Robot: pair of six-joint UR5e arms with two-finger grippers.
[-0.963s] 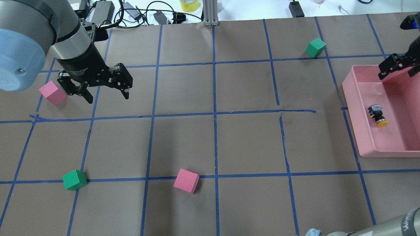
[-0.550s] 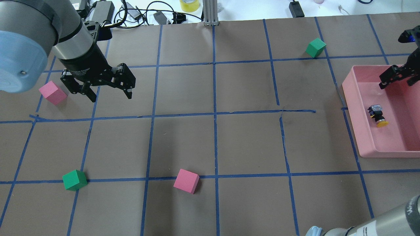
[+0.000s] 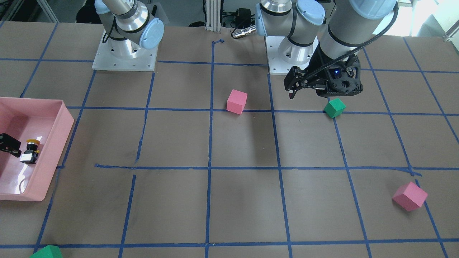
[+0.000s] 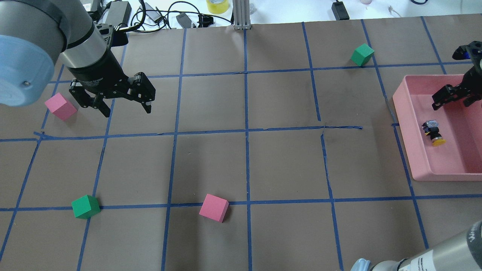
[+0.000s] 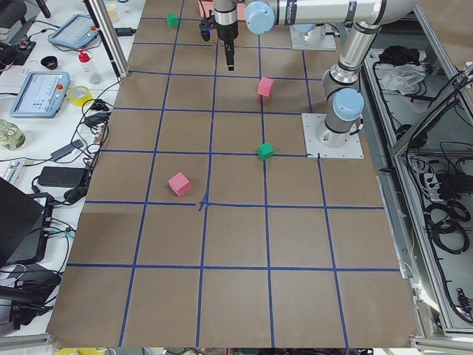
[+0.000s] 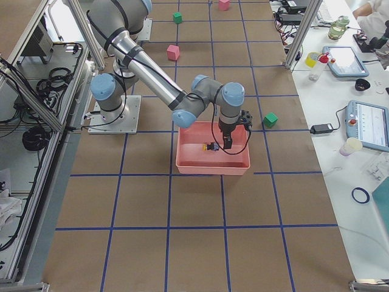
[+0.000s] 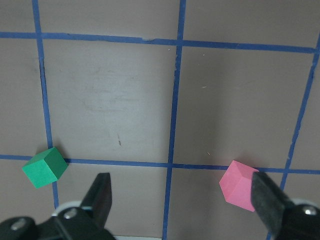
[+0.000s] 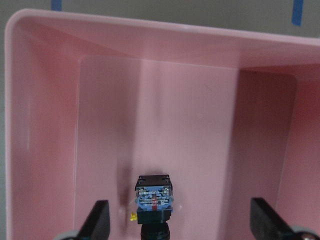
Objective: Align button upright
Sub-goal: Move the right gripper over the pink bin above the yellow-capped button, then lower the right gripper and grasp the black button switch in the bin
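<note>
The button [image 4: 433, 132] lies on its side inside the pink bin [image 4: 401, 109], yellow cap toward the robot and contact block away. It also shows in the front view [image 3: 30, 151] and in the right wrist view [image 8: 154, 204], low between the fingers. My right gripper [image 4: 456, 98] hovers open over the bin, just beyond the button and not touching it; its fingers [image 8: 98, 220] stand wide apart. My left gripper [image 4: 126, 111] is open and empty above the table at the far left.
A pink cube [image 4: 60, 106] sits ahead and to the left of my left gripper. A green cube [image 4: 86, 206] and another pink cube [image 4: 214, 207] lie nearer the robot. Another green cube [image 4: 362, 54] lies beyond the bin. Cables and adapters line the table's far edge.
My right gripper has moved over the bin toward the button, still open. My left gripper shifted slightly right. The button has not moved.
</note>
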